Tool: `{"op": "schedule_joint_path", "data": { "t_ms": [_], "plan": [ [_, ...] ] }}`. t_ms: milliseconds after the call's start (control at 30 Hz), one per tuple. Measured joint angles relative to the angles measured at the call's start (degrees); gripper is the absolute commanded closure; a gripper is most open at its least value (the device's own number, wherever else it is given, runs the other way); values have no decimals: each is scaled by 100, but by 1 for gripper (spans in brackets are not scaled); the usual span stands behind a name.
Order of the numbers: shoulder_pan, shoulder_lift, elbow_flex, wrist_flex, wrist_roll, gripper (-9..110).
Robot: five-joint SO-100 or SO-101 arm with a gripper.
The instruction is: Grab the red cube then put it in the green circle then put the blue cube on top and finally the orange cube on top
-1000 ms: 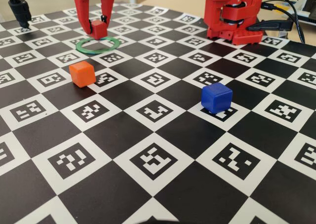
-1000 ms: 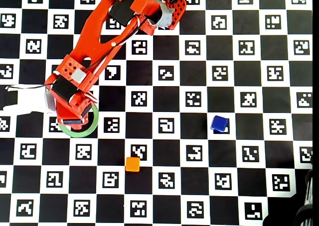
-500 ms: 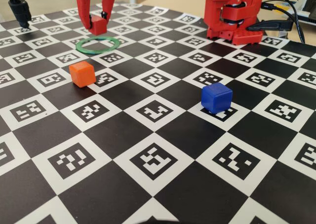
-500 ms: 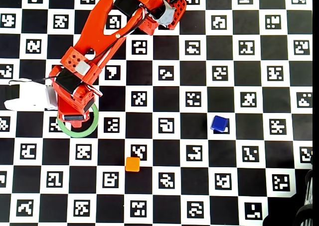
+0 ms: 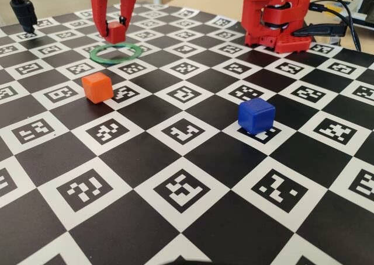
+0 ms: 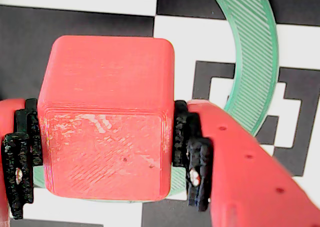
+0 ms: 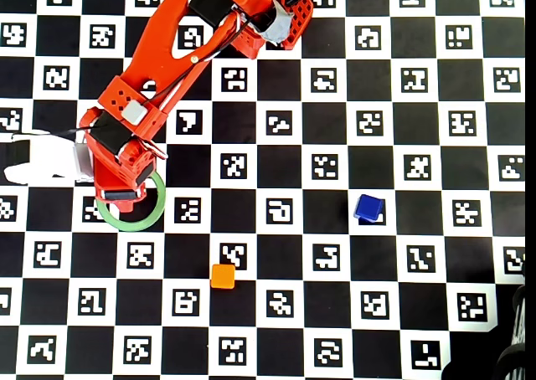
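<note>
We see the gripper (image 5: 115, 30) closed on the red cube (image 5: 117, 31), with one finger on each side of it. In the wrist view the red cube (image 6: 107, 117) sits between the black pads (image 6: 192, 157), which press on its two sides. The cube is lifted off the board and hangs above the green circle (image 5: 115, 53) in the fixed view. In the overhead view the gripper (image 7: 121, 194) covers the far-left part of the green circle (image 7: 142, 219). The orange cube (image 5: 97, 87) rests on the checkered board (image 5: 193, 218), near the green circle and in front of it. The blue cube (image 5: 256, 115) stands well apart from the green circle, to the right of it in the fixed view.
</note>
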Motion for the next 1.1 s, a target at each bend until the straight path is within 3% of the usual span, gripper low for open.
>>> {"op": "schedule_joint_path", "data": {
  "t_ms": [1100],
  "plan": [
    [-97, 9, 545, -615, 158, 98]
  ]
}}
